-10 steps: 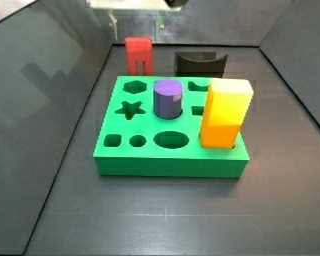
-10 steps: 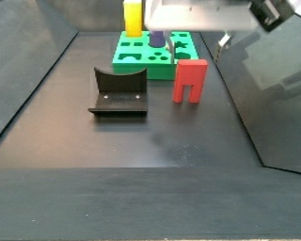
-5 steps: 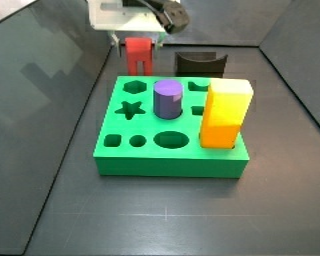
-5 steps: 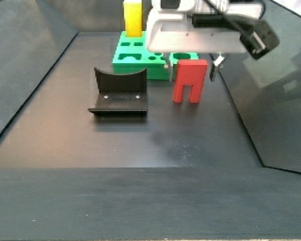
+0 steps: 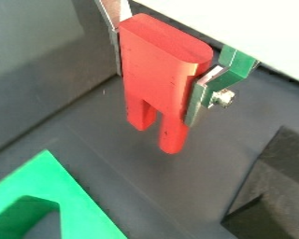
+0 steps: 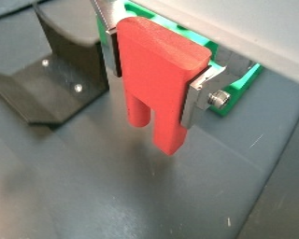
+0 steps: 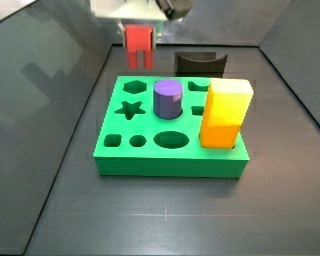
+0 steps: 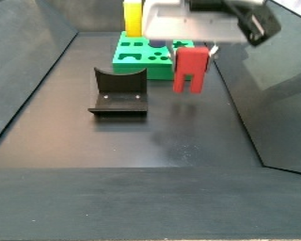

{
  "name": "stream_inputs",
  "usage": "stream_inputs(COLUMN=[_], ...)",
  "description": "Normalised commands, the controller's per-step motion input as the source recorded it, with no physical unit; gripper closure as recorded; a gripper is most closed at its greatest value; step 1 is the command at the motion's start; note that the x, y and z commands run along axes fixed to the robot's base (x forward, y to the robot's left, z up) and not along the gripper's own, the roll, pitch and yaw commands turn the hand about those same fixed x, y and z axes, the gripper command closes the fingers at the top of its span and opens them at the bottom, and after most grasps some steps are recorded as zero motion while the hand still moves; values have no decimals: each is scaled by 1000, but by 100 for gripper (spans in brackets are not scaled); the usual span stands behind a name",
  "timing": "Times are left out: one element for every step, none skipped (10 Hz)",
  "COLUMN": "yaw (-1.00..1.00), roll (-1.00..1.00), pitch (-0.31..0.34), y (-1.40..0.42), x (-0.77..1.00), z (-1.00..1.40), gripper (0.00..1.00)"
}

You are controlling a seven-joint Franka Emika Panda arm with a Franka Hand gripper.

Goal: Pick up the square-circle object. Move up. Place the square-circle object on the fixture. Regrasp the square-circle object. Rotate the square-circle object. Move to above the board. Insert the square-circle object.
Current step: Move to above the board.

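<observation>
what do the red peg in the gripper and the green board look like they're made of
The square-circle object, shut in the gripper, looks like matte red plastic, possibly printed: uniform colour, soft edges, no glare. The board looks like similar matte green plastic, evenly coloured with cleanly cut holes.

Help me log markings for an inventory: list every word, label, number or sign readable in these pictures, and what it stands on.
None: no readable text shows in any view.
The square-circle object, shut in the gripper above the floor beside the board: plain red.
The board and the fixture: unmarked.
</observation>
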Motion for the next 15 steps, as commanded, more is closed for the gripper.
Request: stream_inputs(yaw=[-83, -47, -17, 8, 14, 22, 24, 29, 30, 31, 29, 29, 29, 29, 30], roll=[117, 113, 107, 107, 109, 108, 111, 111, 106, 99, 90, 87, 88, 91, 94], pitch=[137, 120, 111, 101, 97, 94, 89, 86, 85, 84, 86, 84, 82, 85, 85], y=[-1, -1, -1, 0, 1, 1, 1, 0, -2, -4, -5, -7, -9, -9, -9], x=[89, 85, 82, 77, 75, 69, 66, 60, 56, 55, 50, 44, 40, 31, 21], z=[1000, 1000, 1000, 1000, 1000, 1000, 1000, 1000, 1000, 1000, 1000, 1000, 981, 817, 600], gripper=[100, 100, 100, 100, 100, 100, 100, 100, 100, 100, 100, 100, 100, 100, 100])
